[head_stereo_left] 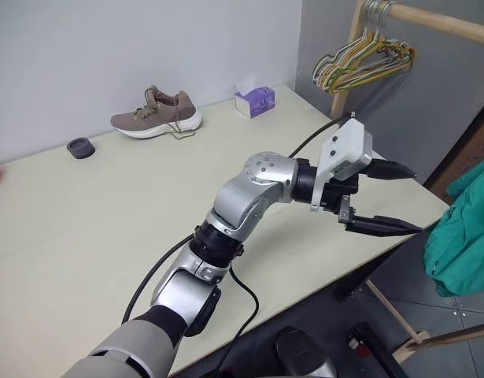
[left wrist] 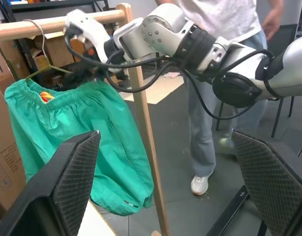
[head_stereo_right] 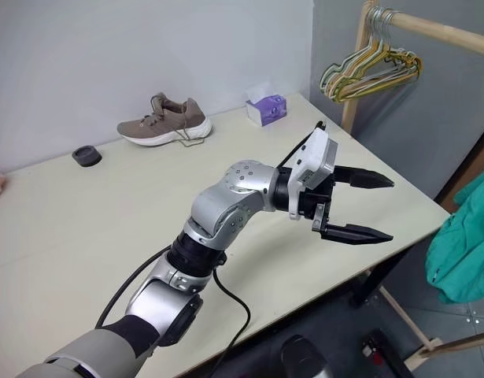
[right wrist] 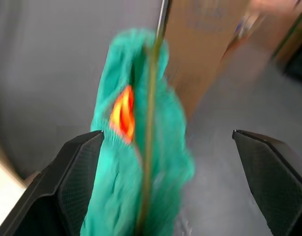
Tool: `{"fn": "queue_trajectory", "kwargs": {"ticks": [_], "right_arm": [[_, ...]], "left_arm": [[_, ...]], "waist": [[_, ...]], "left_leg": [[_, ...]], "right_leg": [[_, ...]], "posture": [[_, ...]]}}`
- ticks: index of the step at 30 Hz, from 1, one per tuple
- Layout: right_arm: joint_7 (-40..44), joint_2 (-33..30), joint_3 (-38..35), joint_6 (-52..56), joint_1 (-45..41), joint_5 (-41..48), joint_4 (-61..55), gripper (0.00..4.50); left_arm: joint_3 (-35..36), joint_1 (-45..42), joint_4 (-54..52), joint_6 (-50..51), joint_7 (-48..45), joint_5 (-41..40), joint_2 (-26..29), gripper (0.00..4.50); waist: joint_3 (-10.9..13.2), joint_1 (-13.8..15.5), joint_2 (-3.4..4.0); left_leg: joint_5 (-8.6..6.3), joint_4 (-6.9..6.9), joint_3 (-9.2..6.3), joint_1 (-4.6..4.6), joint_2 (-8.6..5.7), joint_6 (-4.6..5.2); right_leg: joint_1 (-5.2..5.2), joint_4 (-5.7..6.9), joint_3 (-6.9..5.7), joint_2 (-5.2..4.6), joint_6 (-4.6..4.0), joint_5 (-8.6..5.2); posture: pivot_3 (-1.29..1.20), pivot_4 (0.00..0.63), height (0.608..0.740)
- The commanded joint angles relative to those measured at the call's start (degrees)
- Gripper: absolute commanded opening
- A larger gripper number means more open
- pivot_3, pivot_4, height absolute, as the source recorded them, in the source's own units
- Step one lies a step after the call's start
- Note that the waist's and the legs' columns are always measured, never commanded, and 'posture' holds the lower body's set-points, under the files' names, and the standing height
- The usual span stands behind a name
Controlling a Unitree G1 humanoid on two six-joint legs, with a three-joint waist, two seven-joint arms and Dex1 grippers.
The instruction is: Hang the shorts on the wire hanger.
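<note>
Your left pincer (head_stereo_left: 399, 198) sits right of centre in the head view, its 2 black fingers spread wide with nothing between them, pointing toward the right edge of the frame past the worktop (head_stereo_left: 84, 228) corner. Your right pincer (left wrist: 87, 73) appears upper left in the left wrist view, up at the wooden rail (left wrist: 23, 28) beside the shorts; in its own view its fingers stand wide apart, with the cloth ahead of them and not gripped.

The shorts (left wrist: 77, 137) hang at the left of that view, waistband uppermost, the orange drawstring (left wrist: 46, 96) showing at the gathered top. Their long axis runs straight down, legs toward the floor. The wire hanger (left wrist: 42, 66) hooks over the rail, its thin body slanting into the waistband, so the weight seems carried by it. That judges the hanging as essentially done.

A person (left wrist: 209, 123) stands behind the arm.
</note>
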Motion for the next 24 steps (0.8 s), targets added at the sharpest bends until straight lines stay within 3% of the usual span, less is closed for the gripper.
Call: {"fn": "queue_trajectory", "kwargs": {"ticks": [1, 6, 10, 14, 19, 24], "right_arm": [[-3.15, 1.1, -2.14, -9.26, 0.1, -1.81, -5.33, 4.47], [-1.89, 5.94, 3.77, -23.76, 1.47, -2.6, -14.98, 4.47], [4.91, 13.71, 12.43, -20.19, 5.26, 5.37, -29.41, 4.47], [5.09, 23.79, 23.8, -22.3, 8.48, 5.33, -35.49, 4.47], [4.29, 36.35, 36.71, -28.09, 7.77, 1.53, -30.9, 4.47], [5.83, 45.86, 44.0, -33.38, 5.37, -0.69, -19.34, 4.47]], "left_arm": [[1.27, 0.91, -0.86, -1.36, 0.85, 0.68, 1.03, 4.5], [3.53, 4.34, 0.13, -3.79, 8.56, 5.93, 4.6, 4.5], [6.76, 8.16, 2.91, -6.02, 20.56, 14.23, 9.53, 4.5], [14.66, 15.77, 2.78, -3.61, 36.33, 19.78, 13.68, 4.5], [19.84, 28.18, -5.13, 2.58, 49.5, 27.41, 17.42, 4.5], [26.93, 38.52, -12.87, 6.05, 58.54, 28.91, 15.51, 4.5]], "waist": [[-0.06, -0.01, 0.08], [-0.2, -0.66, 0.21], [-0.75, -1.5, -0.11], [-1.6, -1.12, -0.25], [-1.95, 2.6, -0.41], [-2.56, 8.76, -1.13]], "left_leg": [[0.0, 0.02, 0.02, 0.01, 0.0, 0.0], [0.01, 0.1, 0.07, 0.07, 0.0, 0.02], [0.01, 0.2, -0.04, 0.1, 0.11, 0.01], [0.01, 0.35, -0.39, -0.08, 0.15, 0.01], [-0.02, 0.93, -0.83, -0.32, -0.09, -0.02], [-0.02, 0.91, -1.11, -0.31, -0.1, -0.03]], "right_leg": [[0.0, 0.02, 0.02, 0.0, 0.01, 0.01], [0.0, 0.15, 0.11, 0.01, 0.06, 0.04], [0.04, 0.23, 0.04, 0.09, 0.12, 0.07], [-0.08, 0.44, -0.19, 0.12, 0.11, 0.08], [-0.39, 1.03, -0.4, -0.42, -0.18, 0.25], [-0.44, 1.12, -0.67, -0.48, -0.24, 0.29]], "posture": [[-0.45, 0.045, 0.74], [-0.44, 0.04, 0.74], [-0.41, 0.027, 0.74], [-0.35, 0.014, 0.74], [-0.24, 0.0, 0.74], [-0.15, 0.0, 0.74]]}}
